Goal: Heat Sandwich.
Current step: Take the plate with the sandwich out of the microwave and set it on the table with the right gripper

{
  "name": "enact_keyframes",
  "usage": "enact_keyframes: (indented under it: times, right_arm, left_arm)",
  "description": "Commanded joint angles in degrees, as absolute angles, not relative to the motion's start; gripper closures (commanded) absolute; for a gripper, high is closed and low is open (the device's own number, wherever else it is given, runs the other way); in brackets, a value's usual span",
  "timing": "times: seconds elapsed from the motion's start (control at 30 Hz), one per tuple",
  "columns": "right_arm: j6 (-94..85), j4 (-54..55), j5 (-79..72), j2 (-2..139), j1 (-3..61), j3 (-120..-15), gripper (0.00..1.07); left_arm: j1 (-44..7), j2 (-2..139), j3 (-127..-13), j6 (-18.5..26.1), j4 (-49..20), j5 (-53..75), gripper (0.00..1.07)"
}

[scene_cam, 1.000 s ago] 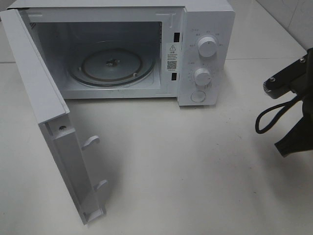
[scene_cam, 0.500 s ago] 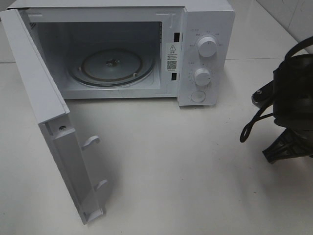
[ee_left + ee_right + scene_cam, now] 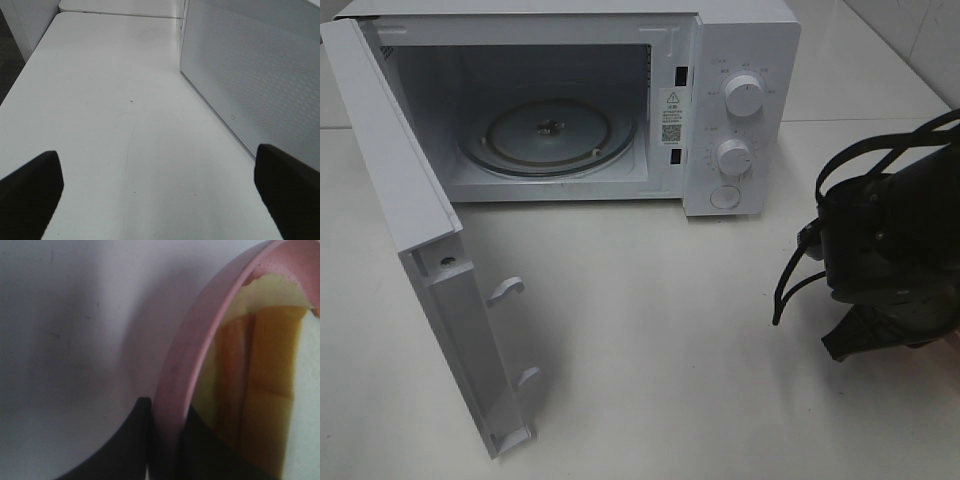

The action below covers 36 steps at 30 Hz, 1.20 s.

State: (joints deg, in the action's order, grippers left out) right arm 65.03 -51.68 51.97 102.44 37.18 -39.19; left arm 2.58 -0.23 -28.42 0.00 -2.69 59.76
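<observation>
In the right wrist view the sandwich (image 3: 267,385) lies on a round pink plate (image 3: 200,340), showing pale bread with golden-tan crust. My right gripper (image 3: 165,427) is shut on the plate's rim, one black finger on each side. From the high camera only the black right arm (image 3: 890,245) shows at the right edge, in front and to the right of the microwave (image 3: 740,100); the sandwich is hidden there. My left gripper (image 3: 160,200) is open with nothing between its fingers, over bare table beside the microwave's perforated side wall (image 3: 250,85).
The microwave door (image 3: 430,260) stands swung wide open to the front left. Inside is a glass turntable (image 3: 548,135) with nothing on it. Two dials (image 3: 744,98) sit on the right panel. The white table (image 3: 650,340) stretches between door and right arm.
My right arm has come leftward and forward into the high view, with much more of its body and cables showing. The microwave and its door have not moved.
</observation>
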Motion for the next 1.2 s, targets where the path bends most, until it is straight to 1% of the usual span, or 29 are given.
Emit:
enact_keyframes:
  times: [0.03,0.27,0.37,0.67,0.9,0.93,1.0,1.03,1.07,1.1,1.17,1.2]
  right_arm:
    - [67.67,-55.58,52.31,106.11,37.13,-39.3,1.06]
    - [70.59,-56.95,50.36,109.49,36.78,-39.3,1.06]
    - [73.4,-57.75,48.64,110.52,35.12,-39.3,1.06]
    - [74.26,-60.5,46.24,113.39,32.09,-39.3,1.04]
    - [75.46,-61.48,46.07,113.45,31.8,-39.3,1.01]
    - [75.46,-61.25,46.07,113.45,31.8,-39.3,1.0]
    - [75.06,-60.16,46.07,113.45,31.8,-39.3,0.92]
    - [75.06,-60.16,46.07,113.45,31.8,-39.3,0.92]
    - [74.83,-59.93,46.01,113.33,31.8,-39.3,0.88]
    - [74.48,-59.82,46.01,113.1,31.8,-39.3,0.79]
    - [74.48,-59.82,46.01,112.7,31.8,-39.3,0.68]
    - [74.48,-59.82,46.01,112.7,31.8,-39.3,0.68]
  left_arm:
    - [2.64,-1.38,-28.25,0.0,-2.64,59.07,0.08]
    - [2.64,-1.38,-28.25,0.0,-2.64,59.07,0.08]
    - [2.64,-1.38,-28.25,0.0,-2.64,59.07,0.08]
    - [2.64,-1.38,-28.25,0.0,-2.64,59.07,0.08]
    - [2.64,-1.38,-28.25,0.0,-2.64,59.07,0.08]
    - [2.64,-1.38,-28.25,0.0,-2.64,59.07,0.08]
    - [2.64,-1.38,-28.25,0.0,-2.64,59.07,0.08]
    - [2.64,-1.38,-28.25,0.0,-2.64,59.07,0.08]
    - [2.64,-1.38,-28.25,0.0,-2.64,59.07,0.08]
    - [2.64,-1.38,-28.25,0.0,-2.64,59.07,0.08]
    - [2.64,-1.38,-28.25,0.0,-2.64,59.07,0.08]
    - [2.64,-1.38,-28.25,0.0,-2.64,59.07,0.08]
